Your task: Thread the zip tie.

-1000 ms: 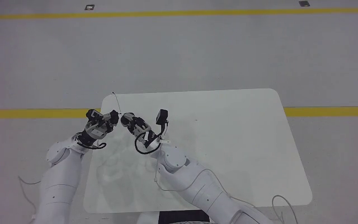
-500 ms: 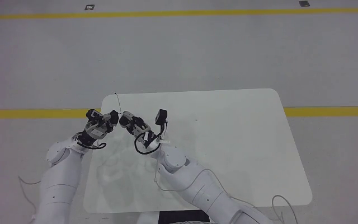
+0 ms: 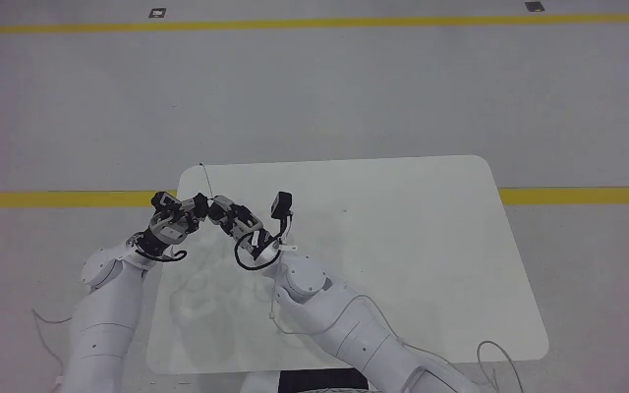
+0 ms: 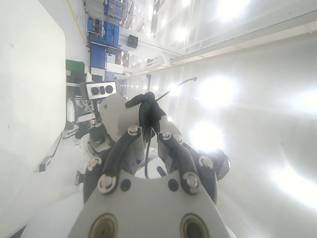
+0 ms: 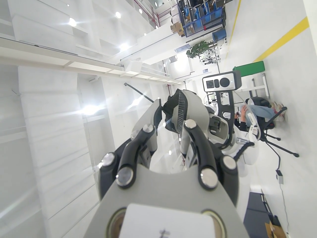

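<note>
A thin black zip tie [image 3: 203, 177] stands up over the table's far left corner. My left gripper [image 3: 200, 205] is shut on it. In the left wrist view the tie [image 4: 173, 89] runs from the palm through the black fingertips [image 4: 151, 115] and out past them, ending in a small knob. My right gripper [image 3: 217, 207] faces the left one tip to tip. Its fingers [image 5: 182, 107] stand open around the left gripper's dark tips, and the tie's free end [image 5: 138, 91] sticks out beyond them. The right gripper's white finger [image 4: 116, 110] lies against the left fingertips.
The white table [image 3: 393, 255] spreads to the right and towards the robot. Both grippers hang above its far left corner, close to the edge. The floor beyond has a yellow line [image 3: 59, 198].
My right gripper has moved left, closing the small gap to the left gripper's tips. The left gripper and the tie have barely moved.
</note>
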